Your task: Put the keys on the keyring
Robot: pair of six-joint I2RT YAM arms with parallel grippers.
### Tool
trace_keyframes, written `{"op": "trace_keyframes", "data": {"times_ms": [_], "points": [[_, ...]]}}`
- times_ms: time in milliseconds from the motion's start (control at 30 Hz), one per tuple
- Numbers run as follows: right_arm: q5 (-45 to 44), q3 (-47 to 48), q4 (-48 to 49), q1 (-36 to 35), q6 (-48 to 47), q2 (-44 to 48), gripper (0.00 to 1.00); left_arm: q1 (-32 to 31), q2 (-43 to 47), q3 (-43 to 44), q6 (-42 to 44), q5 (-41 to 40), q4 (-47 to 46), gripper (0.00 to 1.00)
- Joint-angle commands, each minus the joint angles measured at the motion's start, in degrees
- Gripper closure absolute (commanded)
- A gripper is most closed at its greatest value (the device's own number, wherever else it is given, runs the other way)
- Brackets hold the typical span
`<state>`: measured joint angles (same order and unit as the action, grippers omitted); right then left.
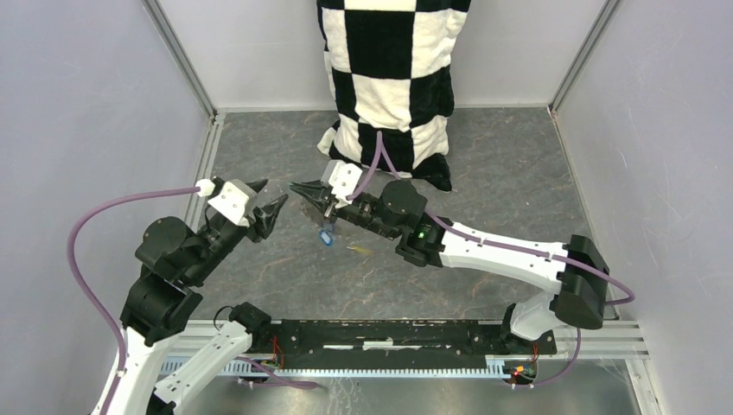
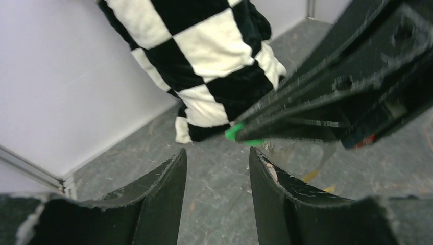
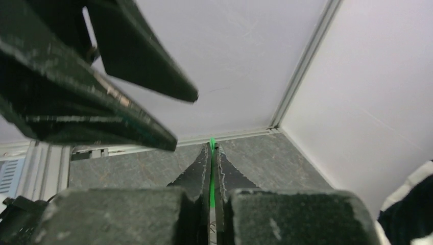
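My right gripper (image 1: 296, 188) is shut on the green key; its green head (image 2: 234, 131) pokes out of the fingertips and shows as a thin green edge between the shut fingers in the right wrist view (image 3: 211, 171). A dark strap, probably the keyring (image 1: 315, 212), hangs under that gripper, with the blue key (image 1: 326, 236) dangling below it. The yellow key (image 1: 359, 250) hangs beside it. My left gripper (image 1: 270, 201) is open and empty, its tips facing the right gripper's tips a short gap away; in the left wrist view it (image 2: 217, 159) sits just below the green head.
The black-and-white checkered cloth (image 1: 393, 78) hangs at the back centre down to the floor. Grey walls close in the left, right and back. A black rail (image 1: 389, 333) runs along the near edge between the arm bases.
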<state>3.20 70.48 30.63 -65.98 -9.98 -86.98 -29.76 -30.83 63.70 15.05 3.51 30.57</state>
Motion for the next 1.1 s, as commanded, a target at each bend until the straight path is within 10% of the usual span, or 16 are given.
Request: {"op": "trace_keyframes", "data": {"times_ms": [0,567,1067], "points": [[-6.9,0.5,1.8,-1.1,-2.1,4.7,1.00,-0.1,0.7,-0.2,1.6,7.1,3.6,0.46],[-4.7,-0.3,1.6,-4.4,-4.1,10.0,1.00,-0.1,2.1,-5.3,4.4,16.5,4.5,0.33],[1.6,-3.8,3.1,-4.5,-1.6,14.0,1.00,-0.1,1.6,-4.3,4.3,25.7,2.3,0.44]]}}
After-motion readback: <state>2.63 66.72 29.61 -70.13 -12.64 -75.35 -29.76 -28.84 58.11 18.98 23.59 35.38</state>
